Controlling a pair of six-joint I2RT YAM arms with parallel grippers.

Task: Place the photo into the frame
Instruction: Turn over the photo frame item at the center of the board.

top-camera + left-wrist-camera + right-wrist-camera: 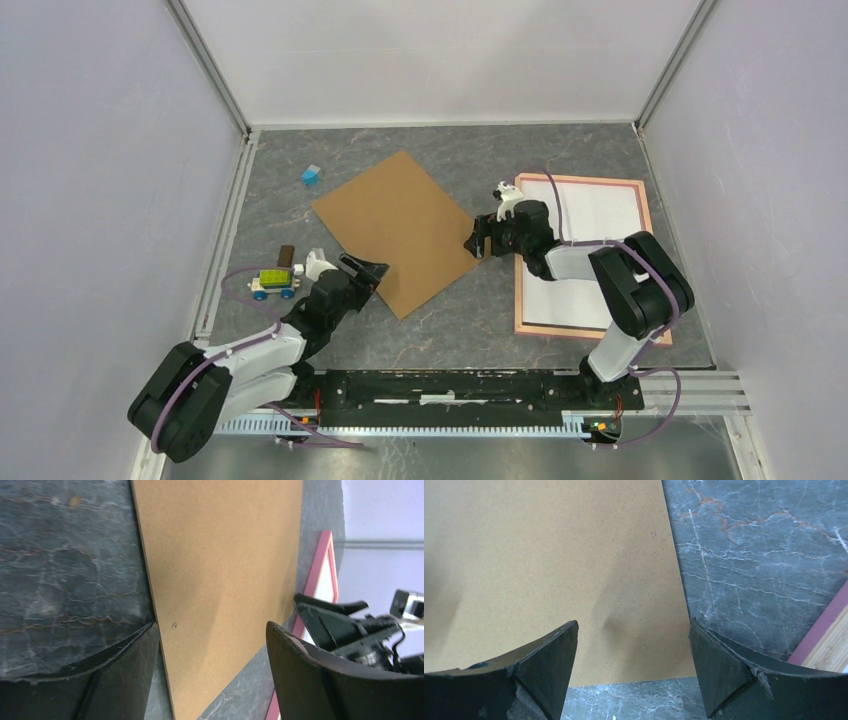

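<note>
Left gripper [368, 268] spread wide at the near corner of the brown backing board [400, 228]. Right gripper [478, 240] likewise released at its right corner, nothing held. Farther right, the photo [600, 212] apparently lies white-back-up inside the frame [585, 179]. Insertion looks done; board not yet on.

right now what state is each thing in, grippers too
left gripper: open, at the backing board's edge, holding nothing
right gripper: open, at the board's right corner, holding nothing
backing board: lying flat on the table, outside the frame
frame: lying flat, white inside its rim
toy car: upright on its wheels
</note>
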